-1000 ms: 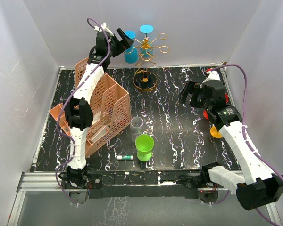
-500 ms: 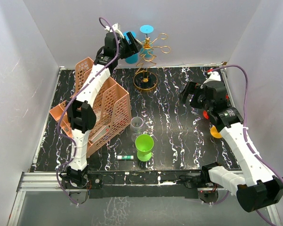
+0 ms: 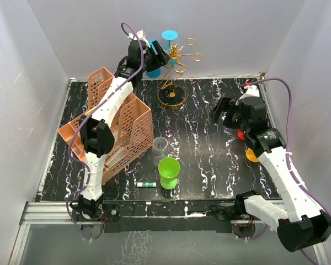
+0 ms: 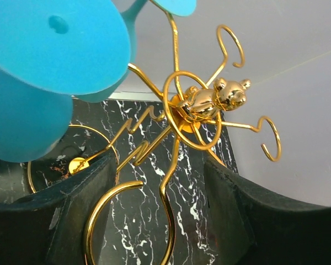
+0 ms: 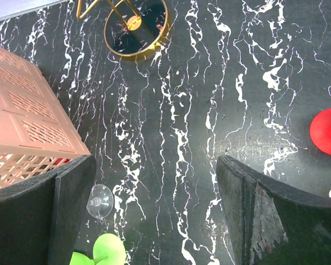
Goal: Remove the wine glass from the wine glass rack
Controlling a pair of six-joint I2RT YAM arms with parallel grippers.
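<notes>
left arm and right arm: white link shells, black joint housings, purple cable looped along each; left gripper and right gripper matte black, wedge-shaped fingers.

A pink mesh organizer stood on a black marbled table, 1 clear cup and 1 green cup beside it.

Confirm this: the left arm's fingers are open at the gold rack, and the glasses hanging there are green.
One thing is off: the wine glasses hanging there are blue, not green, as the left wrist view shows. The left fingers are indeed open at the wine glass rack.
</notes>
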